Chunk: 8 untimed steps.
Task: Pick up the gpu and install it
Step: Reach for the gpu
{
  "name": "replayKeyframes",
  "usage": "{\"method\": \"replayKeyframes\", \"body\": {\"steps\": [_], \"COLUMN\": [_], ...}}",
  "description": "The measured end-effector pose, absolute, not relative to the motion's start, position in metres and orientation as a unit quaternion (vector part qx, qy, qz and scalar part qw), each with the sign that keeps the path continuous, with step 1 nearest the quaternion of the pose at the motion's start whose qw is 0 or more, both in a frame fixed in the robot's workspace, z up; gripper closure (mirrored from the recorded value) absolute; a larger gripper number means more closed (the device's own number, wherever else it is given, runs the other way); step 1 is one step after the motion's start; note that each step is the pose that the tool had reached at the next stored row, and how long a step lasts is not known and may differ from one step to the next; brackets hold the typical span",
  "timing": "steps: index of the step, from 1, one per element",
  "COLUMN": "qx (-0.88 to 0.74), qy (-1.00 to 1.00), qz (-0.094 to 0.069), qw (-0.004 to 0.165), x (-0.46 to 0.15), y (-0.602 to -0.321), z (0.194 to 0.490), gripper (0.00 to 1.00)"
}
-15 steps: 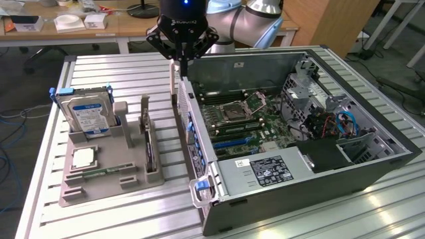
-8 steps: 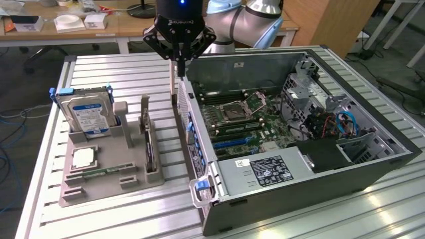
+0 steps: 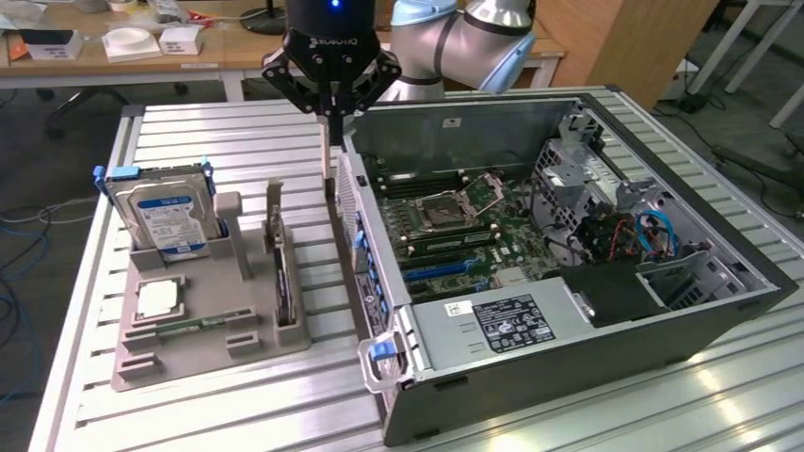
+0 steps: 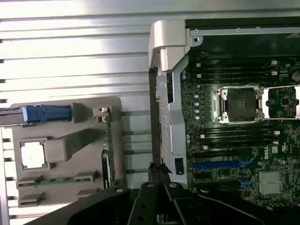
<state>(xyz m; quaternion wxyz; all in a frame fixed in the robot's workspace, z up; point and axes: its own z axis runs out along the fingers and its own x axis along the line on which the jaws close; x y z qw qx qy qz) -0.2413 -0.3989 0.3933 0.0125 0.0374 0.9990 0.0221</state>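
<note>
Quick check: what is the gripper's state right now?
Gripper: closed, with nothing visibly held.

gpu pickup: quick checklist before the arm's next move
1. gpu upright in the grey holder: ok
2. gripper open for a grasp: not ok, it is shut with nothing in it
3. gripper lined up over the gpu: not ok, it hangs nearer the case wall
4. case side open, motherboard exposed: ok
5. blue slot free of cards: ok
6. room for fingers around the card in the holder: cannot tell
</note>
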Motion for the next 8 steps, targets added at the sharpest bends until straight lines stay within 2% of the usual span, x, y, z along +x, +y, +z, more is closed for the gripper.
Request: {"method": "replayKeyframes", "body": {"steps": [8], "qx": [0.037], "qy": [0.999], "qz": [0.022], "qw": [0.012], "x": [-0.2507], "y": [-0.3989], "z": [0.3933], "gripper": [0.9]}}
